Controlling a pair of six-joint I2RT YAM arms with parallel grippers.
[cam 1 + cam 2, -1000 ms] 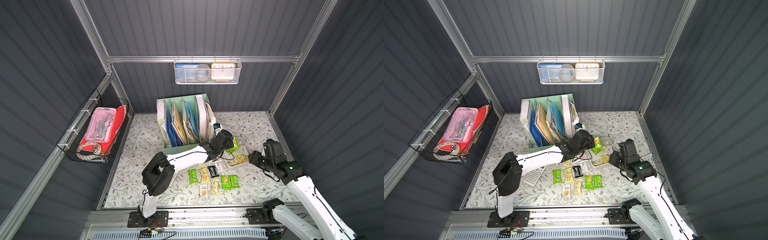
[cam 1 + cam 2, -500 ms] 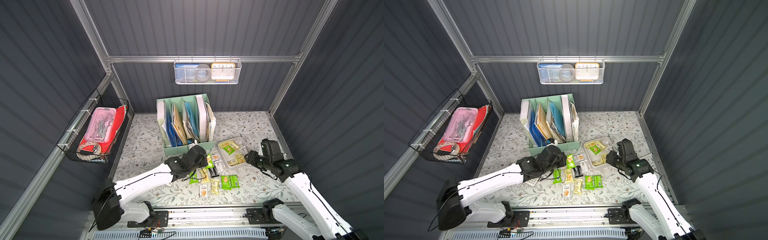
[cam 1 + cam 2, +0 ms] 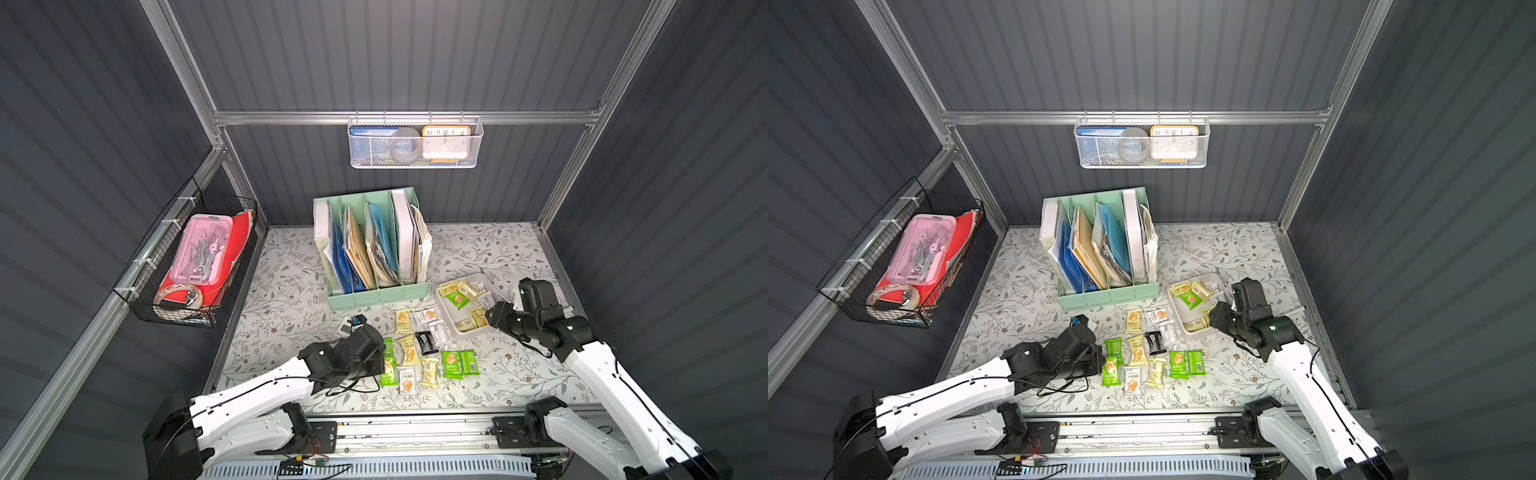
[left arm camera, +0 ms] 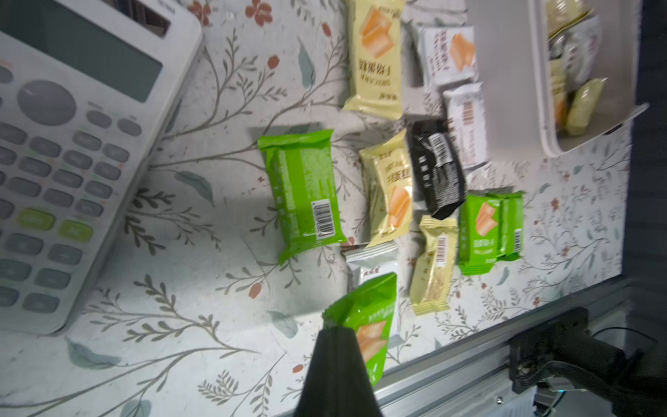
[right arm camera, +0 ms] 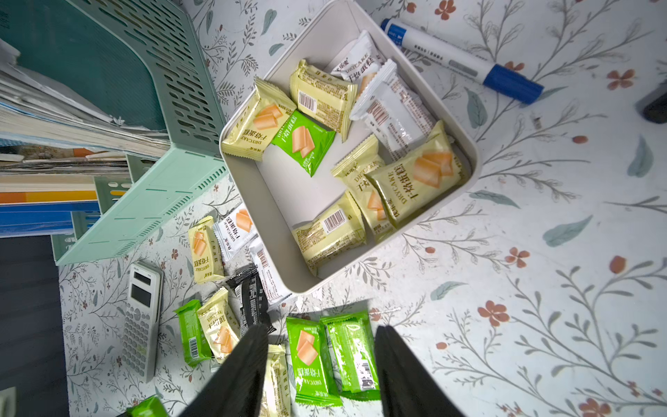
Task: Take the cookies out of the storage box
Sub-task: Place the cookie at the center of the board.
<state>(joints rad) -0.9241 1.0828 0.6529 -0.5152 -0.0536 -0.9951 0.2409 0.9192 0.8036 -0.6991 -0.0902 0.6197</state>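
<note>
The cookies (image 3: 409,353) lie partly out: the left gripper (image 4: 334,330), clenched on a green packet (image 4: 371,310) at seven o'clock of the table (image 3: 291,299), should lay it flat beside those at six, while the right gripper (image 5: 321,361), jaws released, should straddle the top yellow packet (image 5: 415,178) in the storage box (image 5: 299,187) at three.

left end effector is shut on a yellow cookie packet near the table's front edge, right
Wrong colour: the left end effector is shut on a green cookie packet, not a yellow one, near the table's front edge, as the left wrist view shows.
</note>
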